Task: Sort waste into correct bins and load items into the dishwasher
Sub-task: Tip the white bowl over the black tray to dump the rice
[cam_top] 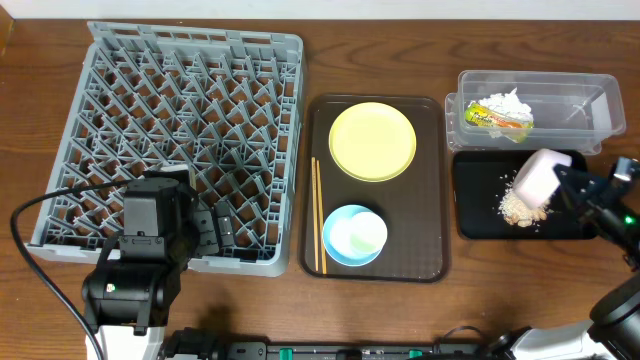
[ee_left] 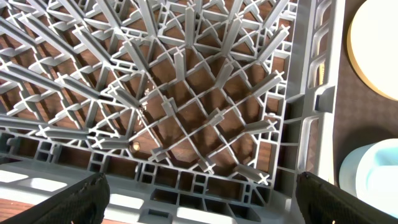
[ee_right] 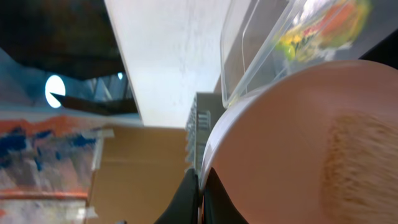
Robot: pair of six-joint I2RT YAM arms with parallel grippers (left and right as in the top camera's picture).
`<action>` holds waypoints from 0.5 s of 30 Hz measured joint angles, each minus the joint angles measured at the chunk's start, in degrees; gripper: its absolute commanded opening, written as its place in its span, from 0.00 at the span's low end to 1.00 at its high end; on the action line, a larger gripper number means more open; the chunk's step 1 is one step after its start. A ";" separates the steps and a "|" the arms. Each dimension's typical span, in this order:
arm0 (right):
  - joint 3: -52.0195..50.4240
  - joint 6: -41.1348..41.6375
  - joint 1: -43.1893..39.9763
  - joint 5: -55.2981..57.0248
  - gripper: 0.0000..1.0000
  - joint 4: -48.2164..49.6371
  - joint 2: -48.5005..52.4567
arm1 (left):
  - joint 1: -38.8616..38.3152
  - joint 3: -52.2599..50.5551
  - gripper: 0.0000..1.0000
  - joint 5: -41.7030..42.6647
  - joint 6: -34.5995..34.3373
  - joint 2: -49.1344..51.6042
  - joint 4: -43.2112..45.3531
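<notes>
A dark-brown serving tray (cam_top: 428,232) lies flat on the wooden table (cam_top: 400,50), near its middle.

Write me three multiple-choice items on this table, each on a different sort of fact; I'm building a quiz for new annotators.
1. Where do the crumbs lie?
A. in the clear tub
B. on the black tray
C. on the brown serving tray

2. What colour is the plate?
A. yellow
B. red
C. black

3. What state is the dish rack in?
A. full of dishes
B. holding one bowl
C. holding no dishes

Answers:
1 B, the beige pile sits on the glossy black surface.
2 A, the round plate is pale yellow.
3 C, only bare grey lattice shows in the overhead and left wrist views.
</notes>
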 measured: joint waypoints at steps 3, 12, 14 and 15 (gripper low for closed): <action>0.00 0.70 -2.25 -0.66 0.01 0.17 0.00 | -0.02 0.00 0.96 0.00 0.00 0.00 0.00; 0.00 3.48 -2.49 -1.46 0.01 0.17 0.00 | -0.02 0.00 0.96 0.00 0.00 0.00 0.00; 0.00 4.72 -1.53 -1.53 0.01 0.15 0.00 | -0.02 0.00 0.96 0.00 0.00 0.00 0.00; 0.00 5.33 -0.90 -1.60 0.01 0.15 0.00 | -0.02 0.00 0.96 0.00 0.00 0.00 0.00</action>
